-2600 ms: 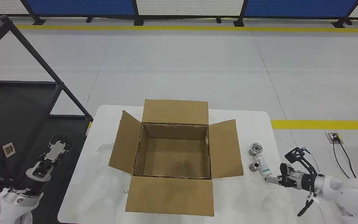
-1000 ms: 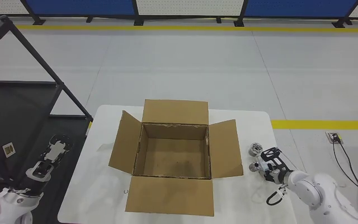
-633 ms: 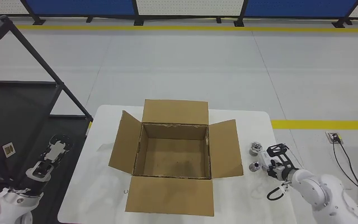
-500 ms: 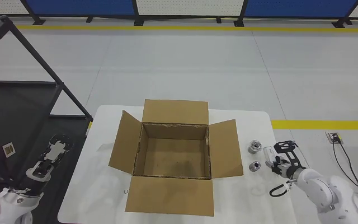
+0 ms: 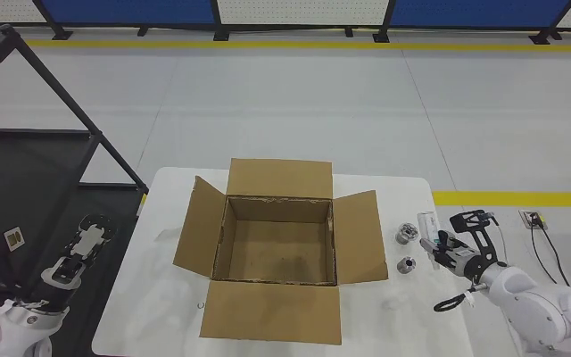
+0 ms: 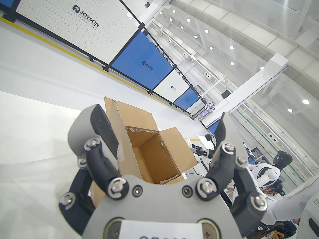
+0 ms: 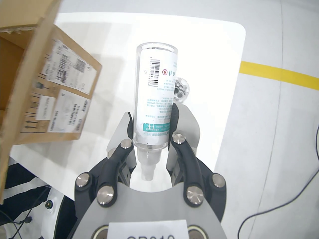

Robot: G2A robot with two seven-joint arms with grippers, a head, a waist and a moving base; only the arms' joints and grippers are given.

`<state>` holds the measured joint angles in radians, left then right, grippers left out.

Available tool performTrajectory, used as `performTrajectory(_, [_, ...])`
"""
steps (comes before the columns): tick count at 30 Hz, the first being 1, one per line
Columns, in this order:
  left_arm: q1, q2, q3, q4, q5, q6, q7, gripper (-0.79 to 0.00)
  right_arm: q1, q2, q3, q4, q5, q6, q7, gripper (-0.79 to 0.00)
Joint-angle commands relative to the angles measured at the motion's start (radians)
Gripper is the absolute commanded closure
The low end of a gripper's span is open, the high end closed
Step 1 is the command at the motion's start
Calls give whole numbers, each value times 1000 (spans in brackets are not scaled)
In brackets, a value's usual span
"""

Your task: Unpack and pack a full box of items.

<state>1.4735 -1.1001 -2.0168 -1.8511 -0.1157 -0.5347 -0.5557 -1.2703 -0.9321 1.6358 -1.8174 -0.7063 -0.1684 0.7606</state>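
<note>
**Bottle in grip beside an empty box**

Top view: the box (image 5: pixel 278 178) sits at the centre of the frame with all four flaps open and its floor bare. At the right edge of the tabletop (image 5: pixel 156 286) you have the bottle (image 5: pixel 427 228) in the right jaws, just beside two small silvery pieces (image 5: pixel 408 235) (image 5: pixel 406 264) and right of the box's right flap. The left jaws are at the lower left of the frame, off the tabletop and well away from the box.

With the box empty, I judge that unpacking is done or nearly done and this bottle is the first thing to go back in. Your next move is to carry it toward the frame's centre, high enough to clear the right flap, then lower it inside.

Left wrist view: the left jaws stand wide apart with nothing between them; the box (image 6: pixel 139 135) lies beyond them.

Right wrist view: the right jaws are closed narrowly on the bottle (image 7: pixel 155 93) near its neck, nozzle toward the wrist and base pointing away. It appears clear of the tabletop (image 7: pixel 214 58). One silvery piece (image 7: pixel 181 89) lies just past it, and the box flap (image 7: pixel 57 85) is beside it.
</note>
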Motion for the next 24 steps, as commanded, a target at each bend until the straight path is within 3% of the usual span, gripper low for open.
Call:
performTrajectory(1, [0,0,0,0,0,0,0,-785,-1,-1,-9,-49,-7,8,3,0])
performTrajectory(17, [0,0,0,0,0,0,0,-785,-7,-4,-24,-43,12,8,-29,0])
performTrajectory(24, [-2,0,23,-24,71,28,34,-785,87,-29,-163,-97,4,198,-113,0])
